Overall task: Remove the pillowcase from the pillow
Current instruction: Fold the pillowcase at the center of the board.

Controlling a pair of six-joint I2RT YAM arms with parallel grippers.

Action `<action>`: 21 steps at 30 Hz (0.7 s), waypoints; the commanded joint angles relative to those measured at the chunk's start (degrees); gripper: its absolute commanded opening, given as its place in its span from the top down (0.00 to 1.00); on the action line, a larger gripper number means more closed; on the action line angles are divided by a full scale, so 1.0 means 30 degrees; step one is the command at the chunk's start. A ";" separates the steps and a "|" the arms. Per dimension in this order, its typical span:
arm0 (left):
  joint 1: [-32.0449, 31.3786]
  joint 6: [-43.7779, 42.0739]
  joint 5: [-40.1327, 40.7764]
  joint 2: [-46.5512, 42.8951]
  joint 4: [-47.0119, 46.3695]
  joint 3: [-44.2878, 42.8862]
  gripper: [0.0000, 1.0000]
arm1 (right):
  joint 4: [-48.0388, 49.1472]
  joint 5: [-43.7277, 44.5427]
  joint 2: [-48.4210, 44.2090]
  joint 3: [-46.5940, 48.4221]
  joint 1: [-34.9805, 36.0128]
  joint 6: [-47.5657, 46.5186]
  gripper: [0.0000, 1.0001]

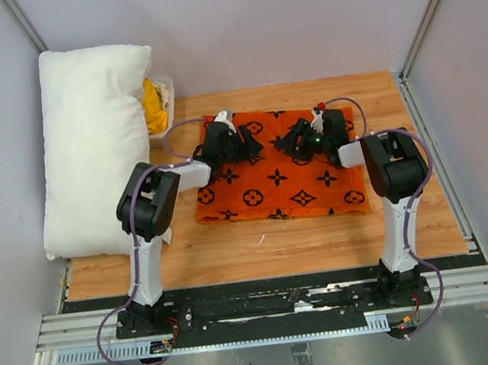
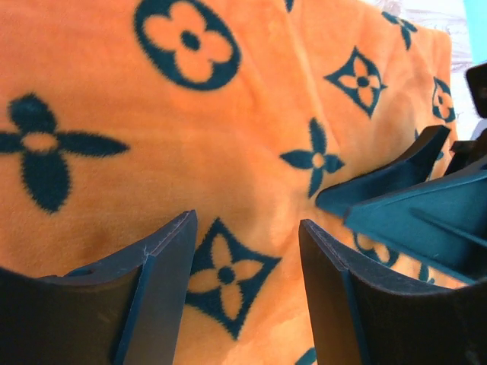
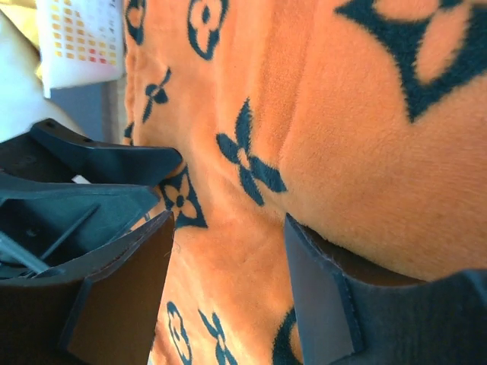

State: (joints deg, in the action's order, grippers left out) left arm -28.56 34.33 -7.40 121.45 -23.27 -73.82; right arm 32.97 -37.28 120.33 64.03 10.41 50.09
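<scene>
The orange pillowcase (image 1: 279,178) with black flower and circle motifs lies flat on the wooden table, apart from the pillow. The plain white pillow (image 1: 90,140) stands bare at the left, leaning on the wall. My left gripper (image 1: 253,150) is open and empty, low over the case's far left part; in the left wrist view its fingertips (image 2: 245,220) straddle a flower motif on the pillowcase (image 2: 190,152). My right gripper (image 1: 286,144) is open and empty, facing it over the far middle; in the right wrist view (image 3: 228,220) the pillowcase (image 3: 365,152) fills the frame.
A clear bin (image 1: 163,90) holding plain yellow cloth (image 1: 154,107) stands at the back, beside the pillow. Bare wood table (image 1: 262,252) shows in front of the case. Grey walls close in on the left, back and right.
</scene>
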 commanded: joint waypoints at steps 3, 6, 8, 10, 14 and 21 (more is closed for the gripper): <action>0.1341 0.1664 0.0278 0.0284 -0.0196 0.1090 0.39 | 0.4261 -0.0073 0.0103 -0.2085 -0.2060 0.2077 0.39; 0.1967 0.1686 0.0960 0.0150 0.0735 0.1579 0.39 | 0.4951 -0.0211 -0.0340 -0.2969 -0.3201 0.2389 0.37; 0.2320 0.1579 0.1523 0.0004 0.1392 0.1899 0.39 | 0.5410 -0.0407 -0.0580 -0.3408 -0.3952 0.2582 0.36; 0.2704 0.1488 0.2062 -0.0220 0.1828 0.2228 0.39 | 0.5814 -0.0611 -0.0794 -0.3818 -0.4780 0.2797 0.35; 0.3474 0.1198 0.2854 -0.1274 0.2298 0.3093 0.39 | 0.6983 -0.0909 -0.1323 -0.4871 -0.6694 0.3584 0.34; 0.3467 -0.1124 0.4916 -0.4958 0.2697 0.4131 0.34 | 0.5628 -0.0636 -0.4404 -0.5686 -0.6942 0.2630 0.33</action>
State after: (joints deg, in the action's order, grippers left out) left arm -18.13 36.84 0.12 113.32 -18.94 -63.29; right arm 51.66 -40.71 113.75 47.72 -11.31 60.99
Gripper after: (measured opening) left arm 0.647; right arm 0.662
